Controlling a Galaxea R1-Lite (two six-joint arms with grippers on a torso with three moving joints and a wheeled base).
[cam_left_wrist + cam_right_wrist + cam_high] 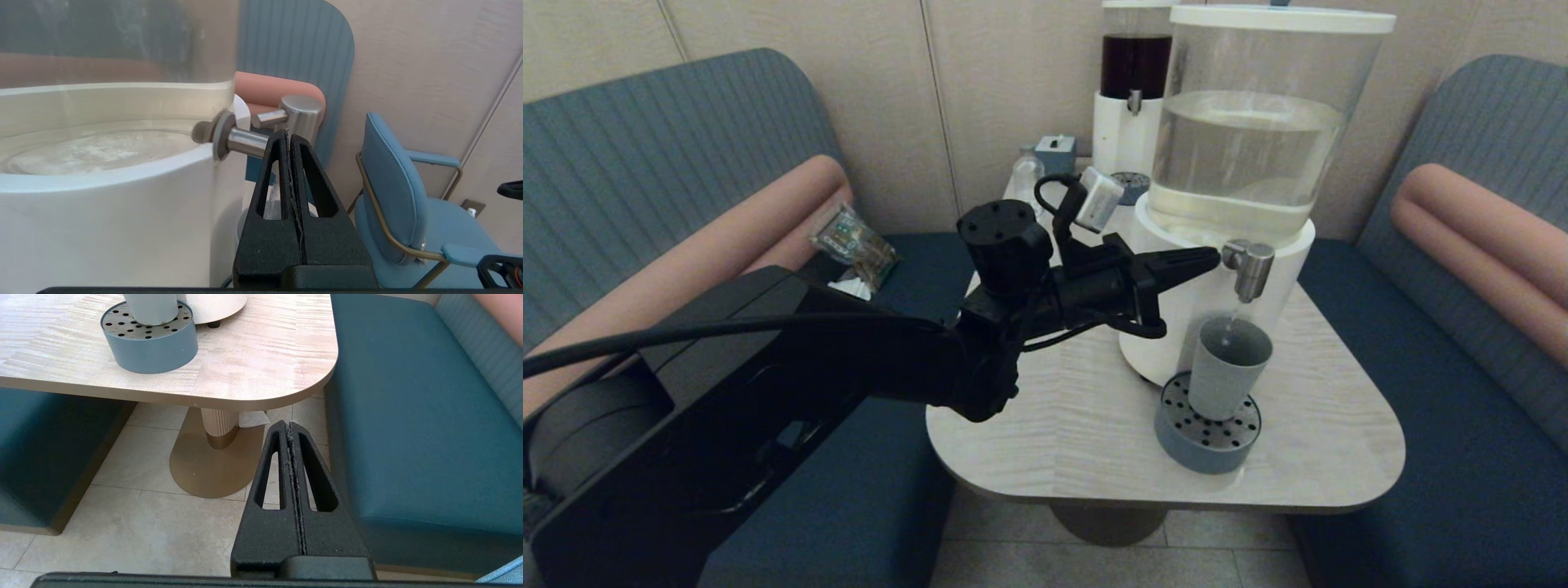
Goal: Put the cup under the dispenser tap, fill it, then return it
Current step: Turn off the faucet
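The grey-blue cup (1225,366) stands upright on the round perforated drip tray (1207,437), directly under the dispenser tap (1249,268). A thin stream falls from the tap's spout into the cup. My left gripper (1214,259) is shut and empty, with its tip against the tap's side. In the left wrist view the shut gripper (288,133) meets the tap (300,116) at its stem, just behind the tap's head. My right gripper (289,424) is shut with nothing in it, hanging below the table's near right corner over the floor; the cup's (151,308) lower part shows there.
The big dispenser's clear tank (1258,139) holds pale liquid. Behind it stand the dark-red-liquid dispenser (1135,73), a small clear bottle (1026,175) and a small blue box (1055,153). A snack packet (854,245) lies on the left bench. Benches flank the table (1078,408).
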